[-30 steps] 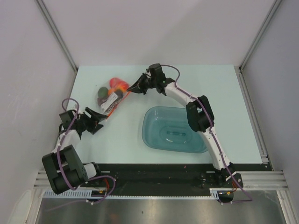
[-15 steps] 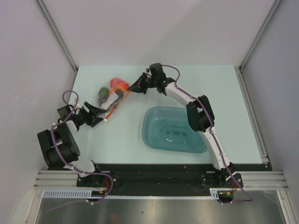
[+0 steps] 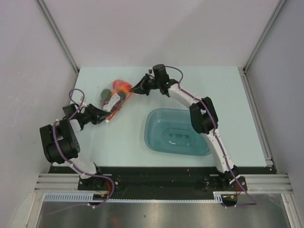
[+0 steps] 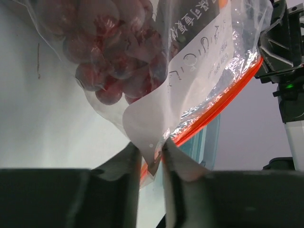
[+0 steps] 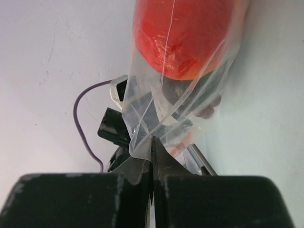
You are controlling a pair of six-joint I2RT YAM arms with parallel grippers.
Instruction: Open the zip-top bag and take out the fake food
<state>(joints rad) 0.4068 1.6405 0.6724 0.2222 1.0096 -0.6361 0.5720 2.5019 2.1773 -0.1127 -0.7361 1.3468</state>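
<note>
The zip-top bag (image 3: 114, 99) lies at the table's back left, stretched between my two grippers. Through the clear plastic I see the fake food: an orange-red fruit (image 3: 121, 87), a green one (image 3: 104, 93), and in the left wrist view dark-red grapes (image 4: 118, 57). My left gripper (image 3: 105, 115) is closed on the bag's near corner (image 4: 151, 156), just beside the orange-red zip strip (image 4: 223, 102). At the far side, my right gripper (image 3: 134, 89) is shut on a thin plastic fold of the bag (image 5: 161, 114), with a red fruit (image 5: 183, 33) just beyond.
A teal translucent tub (image 3: 175, 132) stands right of the bag, in front of the right arm's forearm. White walls with metal rails close in the table at the back and both sides. The black rail with the arm bases runs along the near edge.
My left arm has swung in toward the bag and its jaws have closed from wide open onto the bag's near corner. The right gripper has held its grip in place.
</note>
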